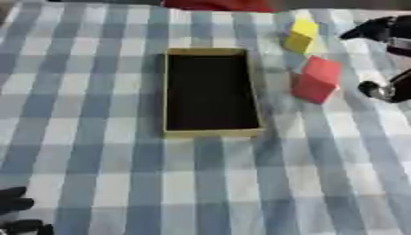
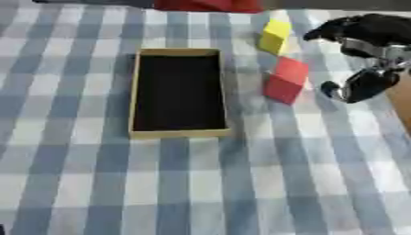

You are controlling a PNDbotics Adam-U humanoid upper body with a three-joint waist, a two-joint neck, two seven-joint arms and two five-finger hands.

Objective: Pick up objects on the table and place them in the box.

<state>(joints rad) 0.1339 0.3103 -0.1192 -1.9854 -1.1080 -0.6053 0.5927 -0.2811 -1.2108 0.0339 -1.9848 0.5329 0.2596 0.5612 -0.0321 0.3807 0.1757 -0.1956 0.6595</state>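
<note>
Blue-and-white checked cloth covers your bench (image 2: 241, 183). One shallow rectangular box (image 2: 178, 133) with a dark inside sits centre. Right of it lie two blocks, one red cube (image 2: 285, 81) and, farther, one yellow block (image 2: 274, 36). Your right hand (image 2: 365, 55) hovers beside them with open fingers holding nothing; your left hand (image 1: 18, 211) hovers near-left, and whether it is open or closed I cannot tell.

1. The right hand (image 2: 365, 43) is glossy black, with rounded, bulbous fingers (image 2: 357, 86) that catch the light.
2. A silver metal band shows between its black segments.
3. The left hand (image 1: 18, 213) appears only as matte black finger shapes at the lower left corner.
</note>
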